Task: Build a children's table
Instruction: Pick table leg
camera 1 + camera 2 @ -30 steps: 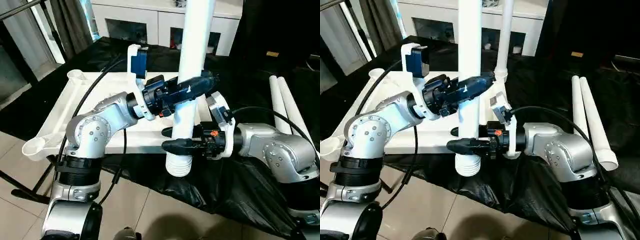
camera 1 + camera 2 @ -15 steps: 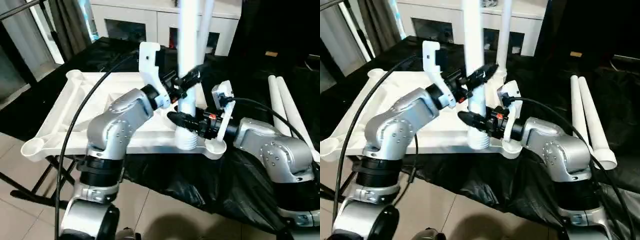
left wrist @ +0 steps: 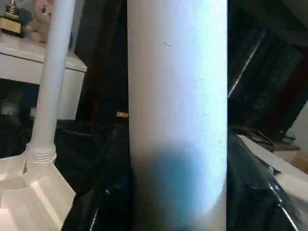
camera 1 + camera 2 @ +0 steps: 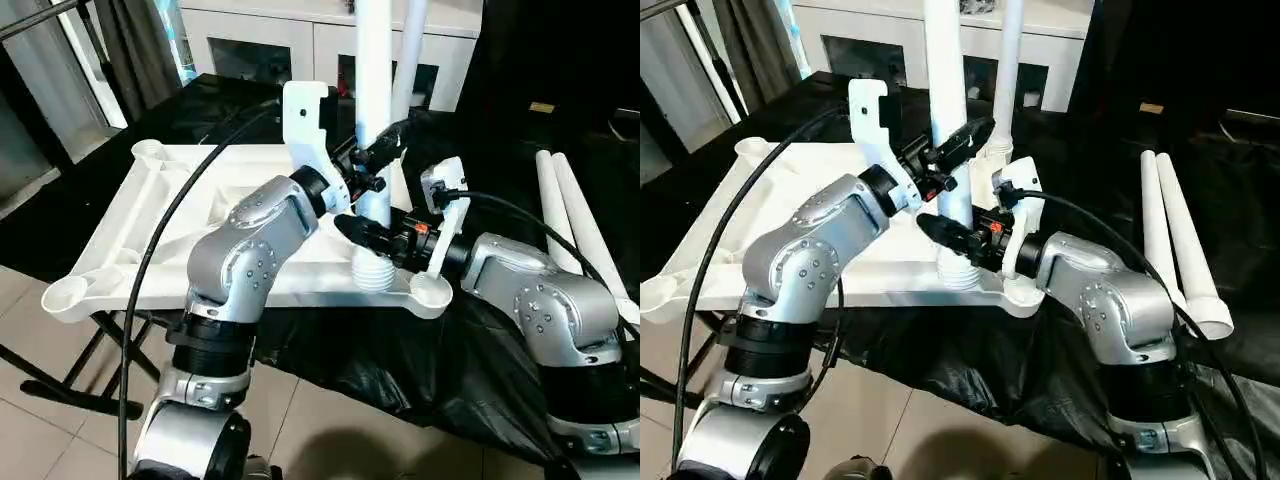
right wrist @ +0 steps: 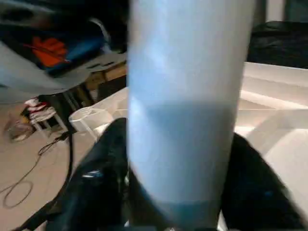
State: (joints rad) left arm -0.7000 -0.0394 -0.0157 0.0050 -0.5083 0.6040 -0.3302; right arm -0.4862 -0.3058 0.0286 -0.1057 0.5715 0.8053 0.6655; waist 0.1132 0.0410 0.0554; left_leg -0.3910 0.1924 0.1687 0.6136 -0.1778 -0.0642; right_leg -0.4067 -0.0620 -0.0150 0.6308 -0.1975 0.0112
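The held leg (image 4: 374, 100) stands upright at the frame's centre, long axis vertical, its ribbed flared end down in the air above the tabletop (image 4: 150, 240) beside the near right corner socket (image 4: 432, 292). The tabletop lies underside up across the left and middle. The left hand (image 4: 385, 155) is clamped around the leg's shaft; the right hand (image 4: 362, 233) grips it lower, just above the ribs. Another leg (image 4: 408, 60) stands upright behind, and two spare legs (image 4: 570, 215) lie at right.
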